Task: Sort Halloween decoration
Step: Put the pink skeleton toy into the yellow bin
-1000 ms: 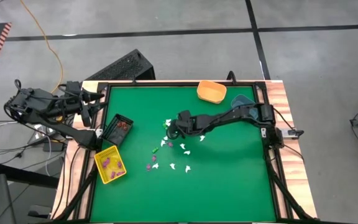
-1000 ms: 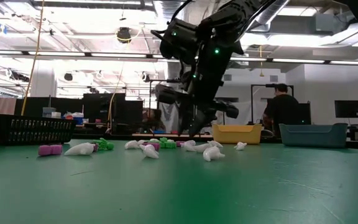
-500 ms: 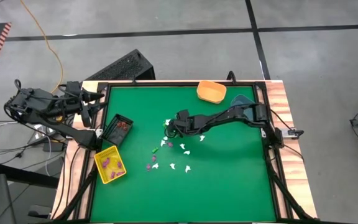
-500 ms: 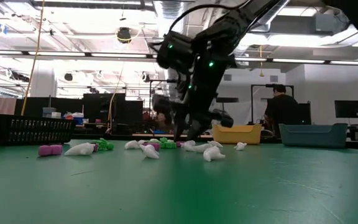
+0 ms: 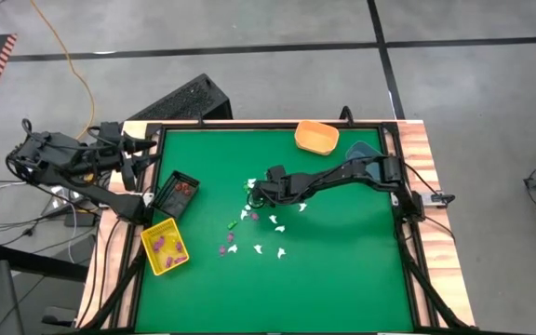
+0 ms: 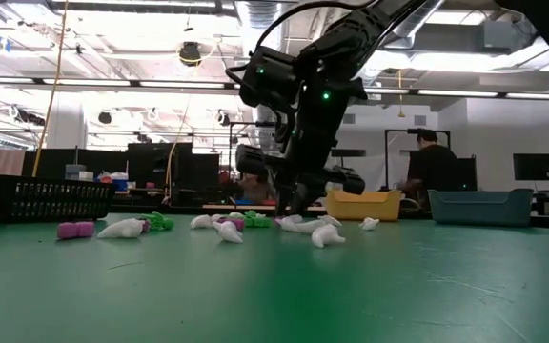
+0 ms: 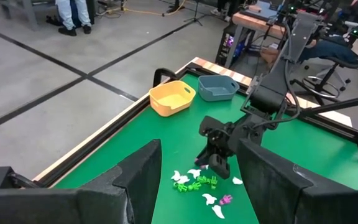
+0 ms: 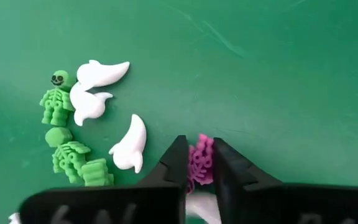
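Two right gripper (image 8: 199,163) jaws pinch a purple trinket (image 8: 200,159), its lower part hidden.

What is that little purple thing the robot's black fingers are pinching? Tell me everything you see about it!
The small purple trinket looks like moulded plastic in magenta-purple, with bumpy, ribbed edges, perhaps a tiny skeleton, though too much is hidden to be sure. It lies on the green table mat, squeezed between the two dark fingers of the right gripper, which press its sides. Only its middle shows between them. A white ghost-shaped trinket lies just beside it, with no gap seen between them.
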### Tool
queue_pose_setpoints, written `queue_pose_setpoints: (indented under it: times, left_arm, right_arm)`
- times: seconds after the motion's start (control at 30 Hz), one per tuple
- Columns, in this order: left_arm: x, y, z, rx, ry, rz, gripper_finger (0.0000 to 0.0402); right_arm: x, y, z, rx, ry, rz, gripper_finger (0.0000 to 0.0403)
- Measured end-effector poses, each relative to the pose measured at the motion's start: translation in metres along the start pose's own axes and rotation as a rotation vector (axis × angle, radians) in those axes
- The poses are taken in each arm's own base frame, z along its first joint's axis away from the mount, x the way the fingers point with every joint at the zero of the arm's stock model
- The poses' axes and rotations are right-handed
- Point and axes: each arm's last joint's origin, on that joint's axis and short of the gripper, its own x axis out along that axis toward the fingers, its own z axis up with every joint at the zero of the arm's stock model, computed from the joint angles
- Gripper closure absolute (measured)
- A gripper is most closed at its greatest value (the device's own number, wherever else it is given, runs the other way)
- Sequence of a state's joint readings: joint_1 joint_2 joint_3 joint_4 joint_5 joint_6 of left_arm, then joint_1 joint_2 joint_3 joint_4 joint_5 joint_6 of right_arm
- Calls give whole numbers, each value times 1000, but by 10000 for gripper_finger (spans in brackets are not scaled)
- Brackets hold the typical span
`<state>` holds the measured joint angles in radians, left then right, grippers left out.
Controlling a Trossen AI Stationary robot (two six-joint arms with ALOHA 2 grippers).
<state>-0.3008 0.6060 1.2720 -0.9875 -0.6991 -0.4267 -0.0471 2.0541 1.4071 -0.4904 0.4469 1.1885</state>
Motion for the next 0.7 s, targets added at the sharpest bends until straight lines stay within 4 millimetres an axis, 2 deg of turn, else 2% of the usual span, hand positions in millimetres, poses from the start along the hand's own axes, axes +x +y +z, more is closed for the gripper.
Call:
queue_pose_setpoints:
  times: [0.17, 0.33, 0.47, 0.7]
  left_arm:
    - [0, 0, 0, 2, 2, 1, 202]
    - [0, 0, 0, 3, 3, 1, 202]
    - [0, 0, -1, 6, 7, 1, 202]
    - [0, 0, -1, 6, 7, 1, 202]
  right_arm:
    - [0, 1, 0, -6, -2, 6, 393]
    - [-3, 5, 3, -1, -5, 27, 394]
    - [-12, 19, 13, -43, -23, 81, 398]
    - [-41, 51, 37, -113, -121, 196, 400]
